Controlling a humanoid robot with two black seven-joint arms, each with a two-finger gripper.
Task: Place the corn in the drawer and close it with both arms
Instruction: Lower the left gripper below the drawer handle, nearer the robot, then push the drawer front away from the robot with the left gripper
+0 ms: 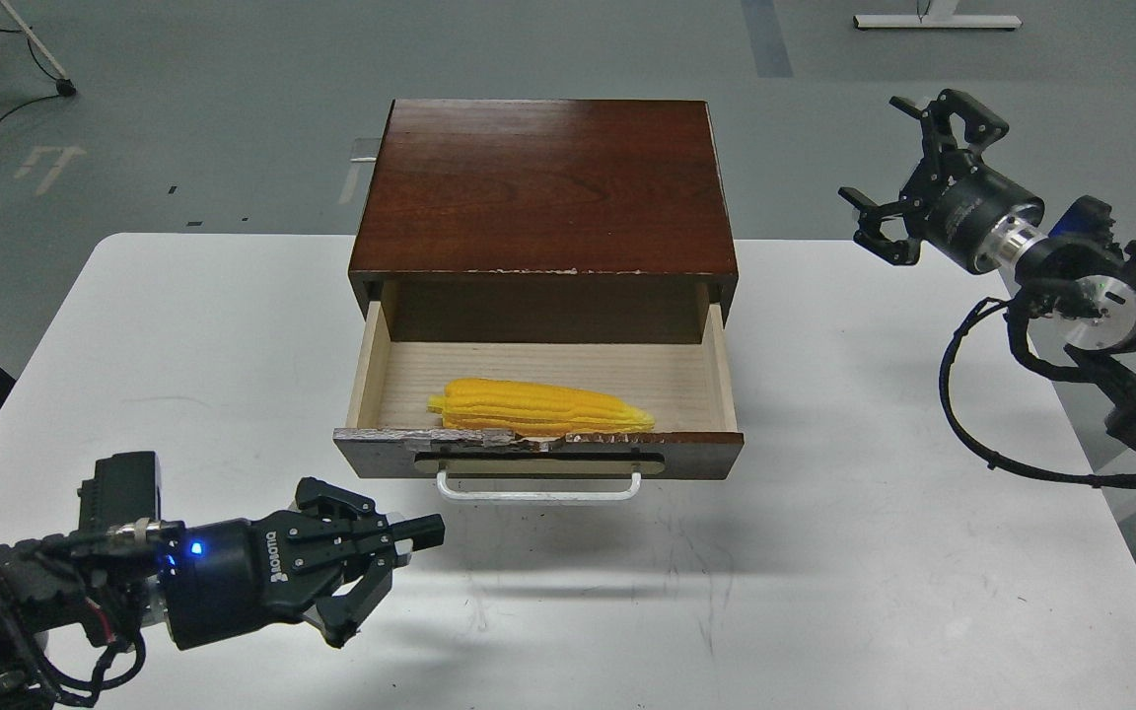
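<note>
Your yellow ribbed corn cob [540, 407] already lies inside the open dark-brown-fronted wooden drawer [538, 455]; only closing remains. Left gripper [386, 572]: fingers closed, empty, drawer front just beyond its fingertips. Right gripper [908, 168]: spread, empty, well apart.

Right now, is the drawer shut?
No, the drawer stands pulled out, with the corn lying inside.

The left gripper [386, 572] hung low with its fingers closed. The right gripper [908, 177] was raised, fingers spread wide.
</note>
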